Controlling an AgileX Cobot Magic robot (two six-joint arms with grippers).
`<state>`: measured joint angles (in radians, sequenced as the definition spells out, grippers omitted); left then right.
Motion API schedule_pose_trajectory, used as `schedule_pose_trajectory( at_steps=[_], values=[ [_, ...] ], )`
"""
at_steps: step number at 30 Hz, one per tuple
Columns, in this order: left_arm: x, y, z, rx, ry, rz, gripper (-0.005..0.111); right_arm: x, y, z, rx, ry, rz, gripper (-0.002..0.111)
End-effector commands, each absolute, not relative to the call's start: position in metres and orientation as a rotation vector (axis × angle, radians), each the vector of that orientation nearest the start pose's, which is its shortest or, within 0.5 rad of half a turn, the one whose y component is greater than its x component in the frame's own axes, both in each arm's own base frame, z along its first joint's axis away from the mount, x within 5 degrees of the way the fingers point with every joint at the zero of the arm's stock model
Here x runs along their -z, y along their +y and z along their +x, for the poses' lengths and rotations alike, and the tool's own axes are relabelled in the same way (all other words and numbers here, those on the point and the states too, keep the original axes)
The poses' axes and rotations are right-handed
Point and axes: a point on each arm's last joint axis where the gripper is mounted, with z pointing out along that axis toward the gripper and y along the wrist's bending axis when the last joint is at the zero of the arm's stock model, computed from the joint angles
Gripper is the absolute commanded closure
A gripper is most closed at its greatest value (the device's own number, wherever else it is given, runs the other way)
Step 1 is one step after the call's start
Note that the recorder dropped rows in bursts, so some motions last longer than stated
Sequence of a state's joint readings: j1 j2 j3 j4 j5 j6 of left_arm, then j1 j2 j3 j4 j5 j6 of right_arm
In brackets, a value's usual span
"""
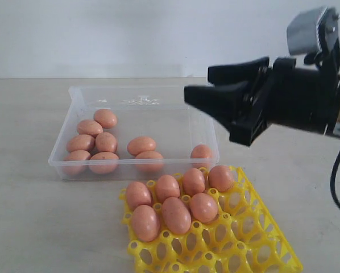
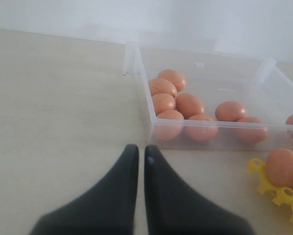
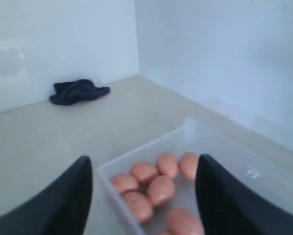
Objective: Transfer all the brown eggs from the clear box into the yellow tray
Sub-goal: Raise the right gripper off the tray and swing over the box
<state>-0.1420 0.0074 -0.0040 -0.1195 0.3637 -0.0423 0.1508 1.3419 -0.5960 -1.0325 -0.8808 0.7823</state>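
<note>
Nine-ish brown eggs (image 1: 106, 141) sit in the clear box (image 1: 61, 165) centre-left of the frame, and seven more fill the yellow tray (image 1: 272, 250) at lower centre on the table (image 1: 22, 216). The right gripper (image 1: 198, 84) hangs upper right, jaws wide and empty. The left gripper (image 2: 141, 149) has its jaws nearly closed on nothing.

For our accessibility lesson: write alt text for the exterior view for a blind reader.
The open right gripper hangs in the air by a clear box holding nine brown eggs; seven more sit in a yellow tray in front.
</note>
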Motion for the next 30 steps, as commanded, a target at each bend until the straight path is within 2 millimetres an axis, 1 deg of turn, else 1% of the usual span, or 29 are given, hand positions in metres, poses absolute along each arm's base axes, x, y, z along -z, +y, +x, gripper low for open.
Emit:
schedule_pose_trajectory(
  at_steps=[1, 3, 5, 10, 12, 15, 16, 17, 19, 20, 22, 24, 25, 26, 27, 29, 30],
  values=[
    [-0.181, -0.011, 0.053, 0.239, 1.854, 0.026, 0.103, -0.292, 0.086, 0.254, -0.429, 1.596, -0.693, 0.082],
    [-0.181, -0.011, 0.053, 0.239, 1.854, 0.026, 0.103, -0.299, 0.083, 0.261, -0.357, 1.623, -0.689, 0.096],
    [-0.181, -0.011, 0.053, 0.239, 1.854, 0.026, 0.103, -0.307, 0.08, 0.266, -0.297, 1.634, -0.687, 0.108],
    [-0.181, -0.011, 0.053, 0.239, 1.854, 0.026, 0.103, -0.325, 0.074, 0.279, -0.257, 1.688, -0.572, 0.108],
    [-0.181, -0.011, 0.053, 0.239, 1.854, 0.026, 0.103, -0.329, 0.073, 0.286, -0.262, 1.726, -0.541, 0.108],
    [-0.181, -0.011, 0.053, 0.239, 1.854, 0.026, 0.103, -0.328, 0.074, 0.3, -0.262, 1.811, -0.539, 0.108],
    [-0.181, -0.011, 0.053, 0.239, 1.854, 0.026, 0.103, -0.326, 0.076, 0.312, -0.358, 1.874, -0.427, 0.108],
    [-0.181, -0.011, 0.053, 0.239, 1.854, 0.026, 0.103, -0.325, 0.078, 0.317, -0.373, 1.875, -0.442, 0.108],
    [-0.181, -0.011, 0.053, 0.239, 1.854, 0.026, 0.103, -0.325, 0.087, 0.327, -0.441, 1.869, -0.511, 0.108],
    [-0.181, -0.011, 0.053, 0.239, 1.854, 0.026, 0.103, -0.324, 0.094, 0.333, -0.506, 1.863, -0.568, 0.108],
    [-0.181, -0.011, 0.053, 0.239, 1.854, 0.026, 0.103, -0.321, 0.105, 0.34, -0.62, 1.855, -0.652, 0.108],
    [-0.181, -0.011, 0.053, 0.239, 1.854, 0.026, 0.103, -0.318, 0.118, 0.345, -0.693, 1.846, -0.714, 0.108],
    [-0.181, -0.011, 0.053, 0.239, 1.854, 0.026, 0.103, -0.317, 0.126, 0.347, -0.731, 1.838, -0.75, 0.108],
    [-0.181, -0.011, 0.053, 0.239, 1.854, 0.026, 0.103, -0.315, 0.141, 0.348, -0.784, 1.826, -0.804, 0.108],
    [-0.181, -0.011, 0.053, 0.239, 1.854, 0.026, 0.103, -0.313, 0.151, 0.348, -0.817, 1.819, -0.838, 0.108],
    [-0.181, -0.011, 0.053, 0.239, 1.854, 0.026, 0.103, -0.312, 0.174, 0.345, -0.887, 1.791, -0.918, 0.108],
    [-0.181, -0.011, 0.053, 0.239, 1.854, 0.026, 0.103, -0.312, 0.19, 0.341, -0.926, 1.767, -0.971, 0.108]
  ],
)
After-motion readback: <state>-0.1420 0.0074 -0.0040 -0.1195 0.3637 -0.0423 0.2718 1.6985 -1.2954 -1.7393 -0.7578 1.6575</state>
